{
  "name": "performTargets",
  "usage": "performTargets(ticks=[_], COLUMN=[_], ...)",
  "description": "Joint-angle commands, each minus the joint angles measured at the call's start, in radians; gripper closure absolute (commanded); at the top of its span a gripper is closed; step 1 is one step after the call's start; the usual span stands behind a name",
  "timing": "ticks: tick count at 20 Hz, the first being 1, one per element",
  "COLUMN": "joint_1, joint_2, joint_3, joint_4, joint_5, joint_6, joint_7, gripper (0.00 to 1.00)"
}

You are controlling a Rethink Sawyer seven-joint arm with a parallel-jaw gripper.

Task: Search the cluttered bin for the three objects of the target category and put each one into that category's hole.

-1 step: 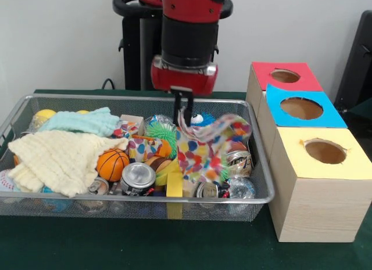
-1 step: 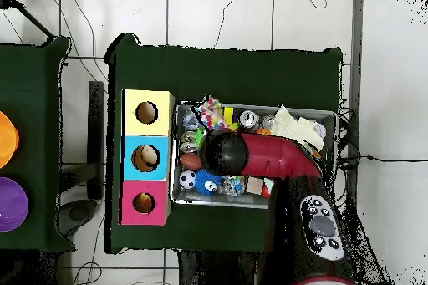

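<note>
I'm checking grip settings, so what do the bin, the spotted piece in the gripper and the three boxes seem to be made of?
Bin: silvery wire mesh, see-through walls under a shiny rim. Spotted piece: soft printed cloth, probably; it drapes in folds from the gripper. Boxes: pale wood-grain sides, likely wood or laminate, with matte coloured tops that look like paper.

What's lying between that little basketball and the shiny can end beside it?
Nothing. In the front view the basketball and the can sit right next to each other, seemingly touching, in the bin.
</note>
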Motion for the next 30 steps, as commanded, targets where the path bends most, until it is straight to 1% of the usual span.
performTargets(ticks=[1, 7, 12, 17, 23, 26, 30], joint_1=[-0.066, -0.098, -0.104, -0.101, -0.077, -0.075, -0.087], joint_2=[-0.11, -0.137, -0.148, -0.147, -0.149, -0.154, -0.175], joint_3=[0.088, 0.104, 0.111, 0.114, 0.101, 0.097, 0.1], joint_4=[0.078, 0.088, 0.131, 0.146, 0.147, 0.151, 0.163], joint_5=[-0.004, -0.023, -0.028, -0.032, -0.051, -0.047, -0.04], joint_6=[0.163, 0.183, 0.143, 0.117, 0.093, 0.1, 0.128], joint_7=[-0.115, -0.134, -0.112, -0.09, -0.06, -0.05, -0.071], gripper=[1.0, 1.0, 1.0, 1.0, 1.0, 1.0, 1.0])
